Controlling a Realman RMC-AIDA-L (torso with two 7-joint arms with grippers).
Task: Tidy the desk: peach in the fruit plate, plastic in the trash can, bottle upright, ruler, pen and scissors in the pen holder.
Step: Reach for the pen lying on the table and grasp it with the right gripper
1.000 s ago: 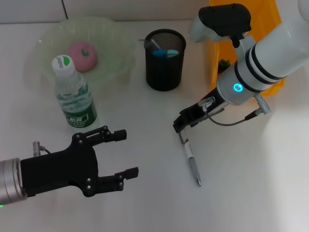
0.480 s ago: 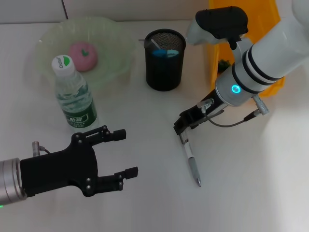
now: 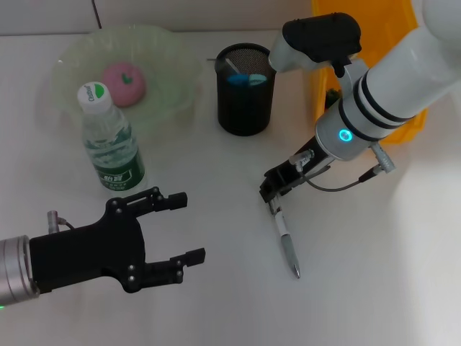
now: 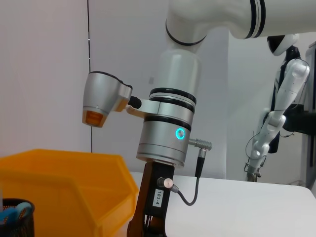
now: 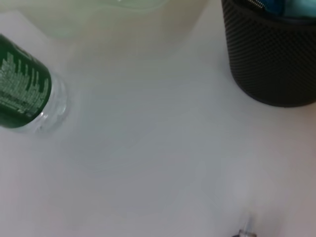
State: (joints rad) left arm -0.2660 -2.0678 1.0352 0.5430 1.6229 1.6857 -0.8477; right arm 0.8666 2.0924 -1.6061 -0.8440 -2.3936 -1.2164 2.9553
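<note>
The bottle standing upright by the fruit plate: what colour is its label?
Green with white print, on the bottle; it shows best in the head view.

I'm working in a robotics lab: bare white table (image 3: 374, 288), plain grey walls (image 4: 44, 59), and another white robot arm (image 4: 281, 113) beyond the table's far edge.

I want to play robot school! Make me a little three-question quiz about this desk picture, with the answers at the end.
1. True or false: the bottle is lying on its side.
2. Where is the peach? A) on the desk B) in the fruit plate C) in the pen holder
3. Fill in: the right gripper is at the top end of the ____.

Key: 1 false, it stands upright. 2 B. 3 pen. The left gripper waits open near the bottle.
</note>
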